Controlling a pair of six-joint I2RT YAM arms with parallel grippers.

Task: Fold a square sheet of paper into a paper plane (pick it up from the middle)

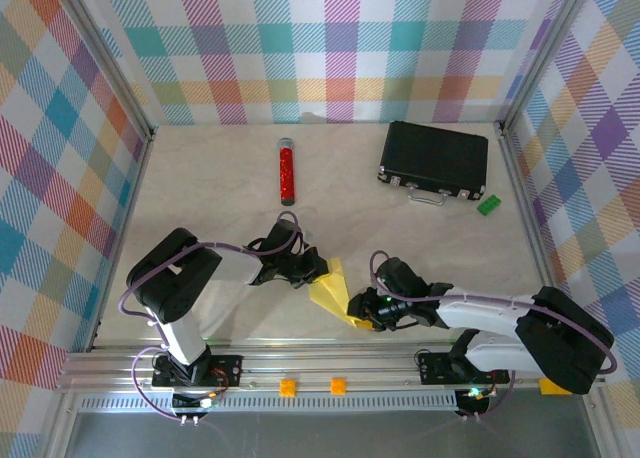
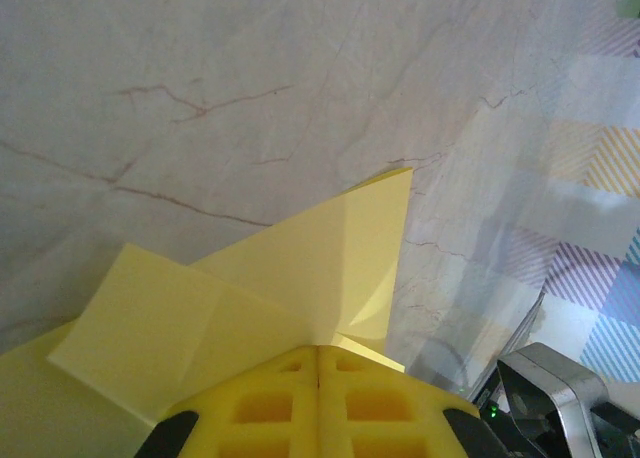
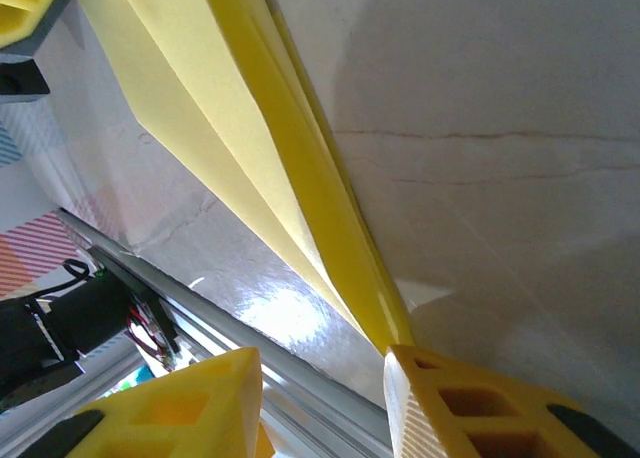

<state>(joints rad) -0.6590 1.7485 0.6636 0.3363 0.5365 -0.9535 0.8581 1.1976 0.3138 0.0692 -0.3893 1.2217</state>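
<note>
The paper plane [image 1: 333,293] is bright yellow creased paper, folded to a point, lying near the table's front middle between the two grippers. My left gripper [image 1: 316,272] is shut on its upper edge; in the left wrist view the closed yellow pads [image 2: 300,398] meet at a seam and the folded paper [image 2: 300,268] spreads out from it over the table. My right gripper [image 1: 362,309] stands open at the plane's lower tip. In the right wrist view the layered folds [image 3: 250,148] narrow down to the right fingertip [image 3: 440,398], while the left fingertip [image 3: 190,408] stays apart from the paper.
A red cylinder [image 1: 286,173] lies at the back middle. A black case [image 1: 434,158] sits at the back right with a small green block [image 1: 490,204] beside it. The metal front rail [image 1: 320,363] runs just below the grippers, and plaid walls enclose the table.
</note>
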